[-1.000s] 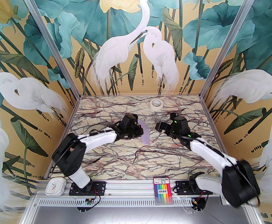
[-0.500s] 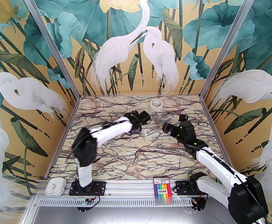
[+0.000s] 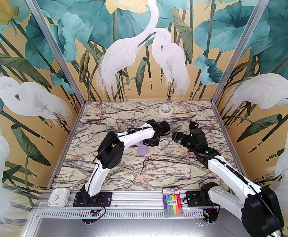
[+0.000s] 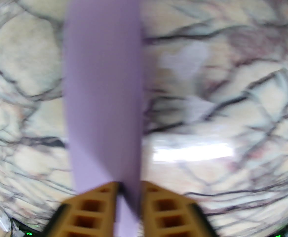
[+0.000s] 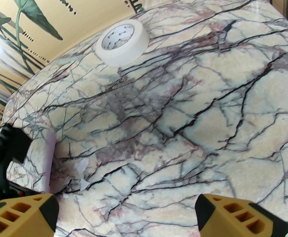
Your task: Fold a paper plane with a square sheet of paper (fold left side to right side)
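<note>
The square sheet of paper now has the shape of a slim pale lavender strip, the paper plane (image 3: 142, 150). It lies on the marble table just in front of my left gripper (image 3: 153, 142). In the left wrist view the paper plane (image 4: 104, 83) stretches away from my left gripper (image 4: 130, 189). Its near end sits in the gap between the slightly parted orange fingers (image 4: 104, 201), so the left gripper is open. In the right wrist view the paper plane (image 5: 49, 157) shows edge-on at the left. My right gripper (image 3: 177, 136) hovers to the right of the paper. The right gripper (image 5: 136, 216) is wide open and holds nothing.
A white tape roll (image 3: 165, 110) lies near the back wall; the tape roll (image 5: 122, 42) is ahead of the right gripper. Small paper scraps (image 5: 81, 167) lie beside the strip. A colourful pack of marker pens and a small white clock (image 3: 58, 197) sit on the front rail.
The left arm swung right and brought the upright lavender paper down onto the table, and its jaws have parted. The right arm drew back to the right, then held still.
</note>
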